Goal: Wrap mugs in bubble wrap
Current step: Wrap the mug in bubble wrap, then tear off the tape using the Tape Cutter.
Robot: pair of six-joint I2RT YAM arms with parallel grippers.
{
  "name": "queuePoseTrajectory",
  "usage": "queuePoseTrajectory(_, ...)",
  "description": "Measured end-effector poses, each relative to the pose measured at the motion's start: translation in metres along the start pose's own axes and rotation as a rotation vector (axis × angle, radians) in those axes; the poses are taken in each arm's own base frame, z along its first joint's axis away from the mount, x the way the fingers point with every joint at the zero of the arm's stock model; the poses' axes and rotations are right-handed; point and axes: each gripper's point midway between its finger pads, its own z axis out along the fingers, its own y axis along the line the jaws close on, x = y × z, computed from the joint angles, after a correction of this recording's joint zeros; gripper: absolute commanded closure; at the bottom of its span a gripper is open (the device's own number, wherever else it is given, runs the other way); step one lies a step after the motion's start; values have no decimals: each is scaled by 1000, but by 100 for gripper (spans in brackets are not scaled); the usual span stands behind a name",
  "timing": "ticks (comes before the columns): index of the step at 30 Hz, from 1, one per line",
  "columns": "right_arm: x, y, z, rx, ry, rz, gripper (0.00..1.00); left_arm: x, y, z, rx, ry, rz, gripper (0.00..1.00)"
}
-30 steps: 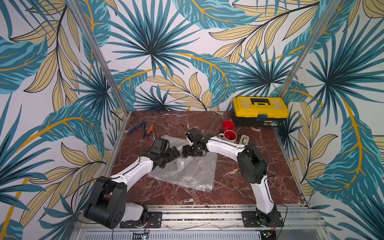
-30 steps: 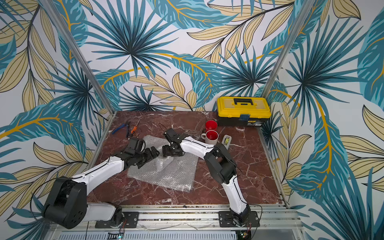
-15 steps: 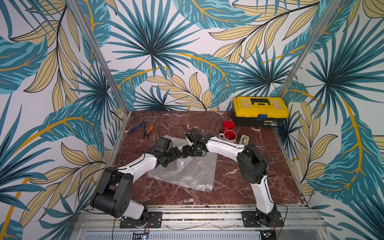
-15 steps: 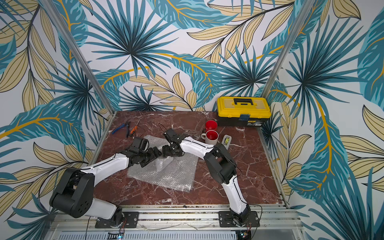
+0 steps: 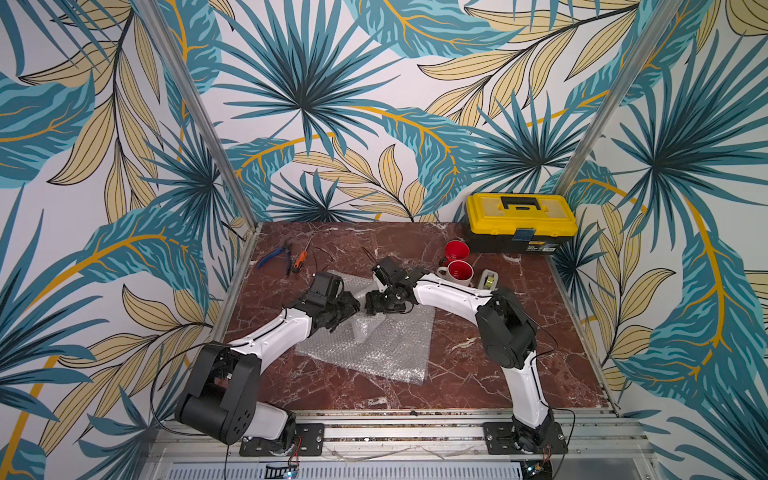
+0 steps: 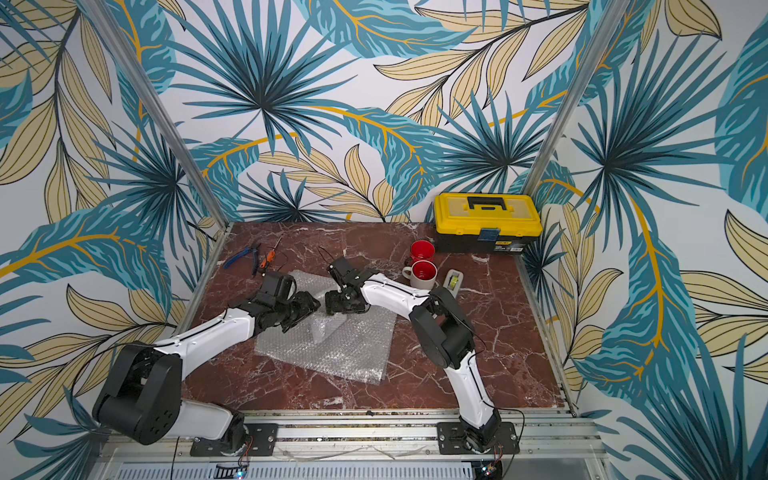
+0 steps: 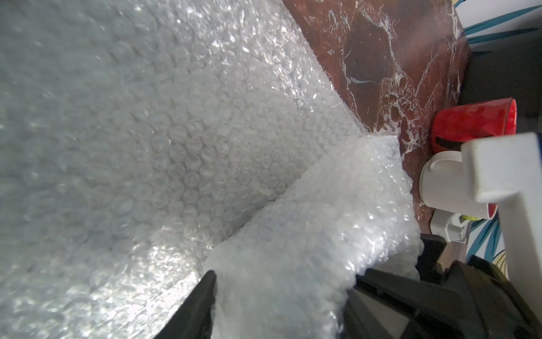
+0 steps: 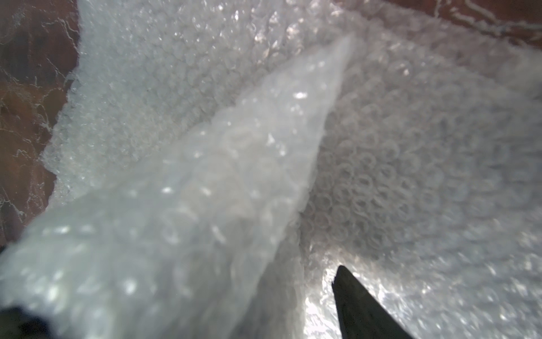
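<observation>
Seat the raised fold of the bubble wrap, spread mid-table, deep between the fingers before pulling, then lift slowly so it doesn't slip or tear. Cannot tell if left gripper or right gripper is actually clamped: fingers apart on both, fold lying between. Steer clear of red mug and white mug, touching, far right near toolbox.

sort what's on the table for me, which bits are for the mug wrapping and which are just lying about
For the job: bubble wrap, red mug, white mug.
Lying about: toolbox, pliers, screwdriver, tape dispenser.
</observation>
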Motion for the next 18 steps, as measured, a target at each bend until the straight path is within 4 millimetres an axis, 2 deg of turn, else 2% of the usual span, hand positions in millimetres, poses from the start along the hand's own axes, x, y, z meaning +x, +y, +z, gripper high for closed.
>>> queuePoseTrajectory(4,-1,5,-25,-26,-42,-24,25,-1,-2,1,8,-3,2,52)
queuePoseTrajectory(8,-3,9,-74,-69,-134,-47,24,-5,0,3,0,-17,3,54)
queuePoseTrajectory(11,-9,1,-112,-77,-245,-41,24,-6,2,3,-7,-23,5,55)
queuePoseTrajectory(14,-13,-26,-139,-32,-352,1,24,-6,3,4,-7,-22,18,55)
queuePoseTrajectory(18,-11,-89,-163,79,-447,119,25,-5,3,4,-5,-16,41,52)
